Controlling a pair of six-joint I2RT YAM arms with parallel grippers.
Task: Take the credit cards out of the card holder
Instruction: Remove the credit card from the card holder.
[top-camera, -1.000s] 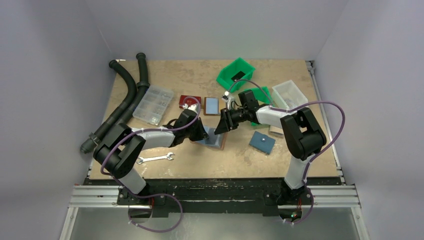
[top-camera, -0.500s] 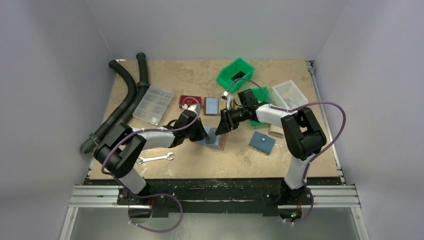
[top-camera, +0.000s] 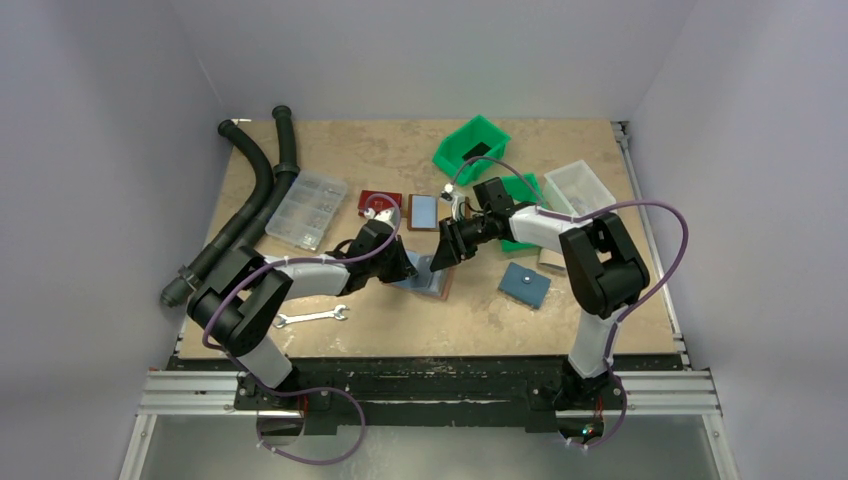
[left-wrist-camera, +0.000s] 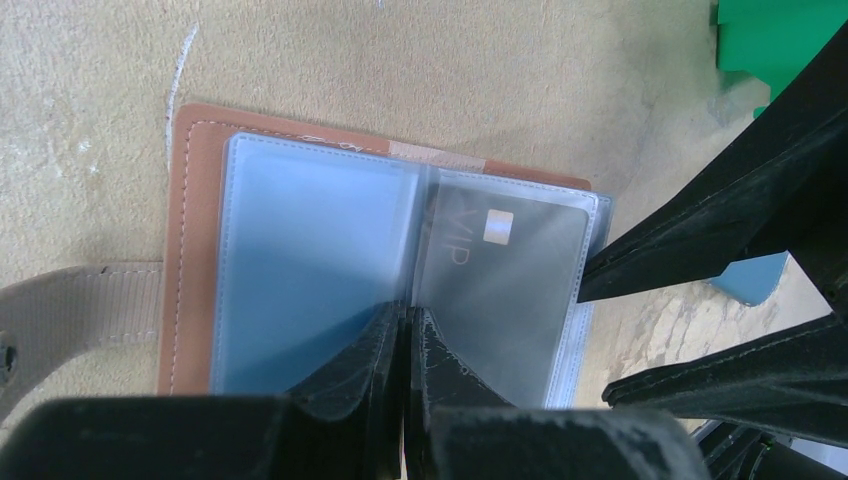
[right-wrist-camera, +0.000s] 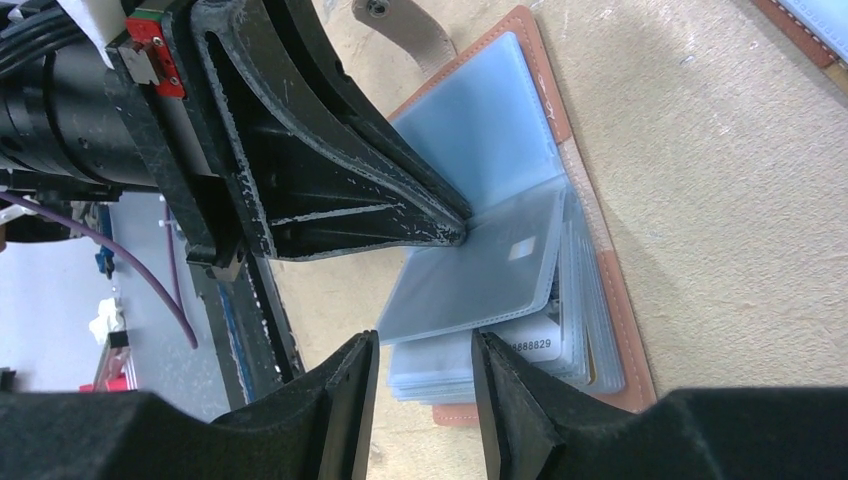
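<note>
Holder (left-wrist-camera: 190, 250) lies open, pinned at the fold beneath left gripper (left-wrist-camera: 405, 322), tips together. Grey card (left-wrist-camera: 500, 270) sits sleeved just ahead of right gripper (right-wrist-camera: 422, 345), jaws apart, empty. Step: extraction. Next, likely: pinch card edge, pull clear.

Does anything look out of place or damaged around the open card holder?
Nothing looks damaged. The card holder has its clear sleeves fanned unevenly; the sleeve holding the grey VIP card stands lifted off the stack, pinned at the spine by the shut left gripper.
</note>
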